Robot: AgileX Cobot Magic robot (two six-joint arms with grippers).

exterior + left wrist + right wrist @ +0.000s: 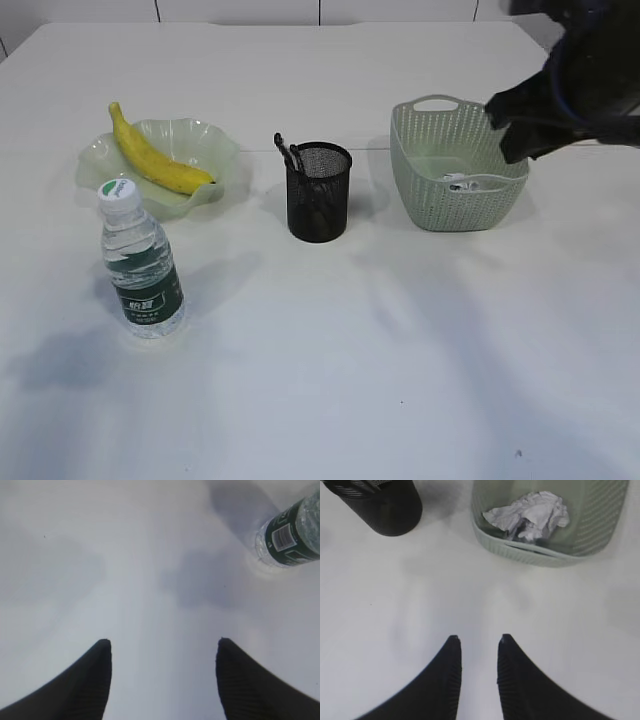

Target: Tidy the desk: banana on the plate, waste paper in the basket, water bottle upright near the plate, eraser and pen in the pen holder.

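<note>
Exterior view, read left to right. Banana (155,158) is seen lying across the green plate (205,140), its stem end overhanging the rim; that item is judged done. Water bottle (142,264) stands upright, cap on top, just in front of the plate, where the task wants it. Pen holder (320,192) sits mid-surface with dark shafts (288,153) leaning out over its left rim, presumably the pen; the eraser cannot be made out through the mesh. Basket (458,180) stands to the right, white scraps visible low inside. The right arm is seen only as a dark mass above the basket's right edge.

Left wrist view: left end effector (162,647) is held spread wide over bare surface (125,555), nothing between the fingers; the bottle's base shows at upper right, well apart, suggesting a clear release.

Right wrist view: right end effector (478,639) is held with fingers narrowly parted and empty, above the surface short of the basket, in which crumpled waste paper (530,515) rests. All visible placements appear complete; only the eraser is unconfirmed.
</note>
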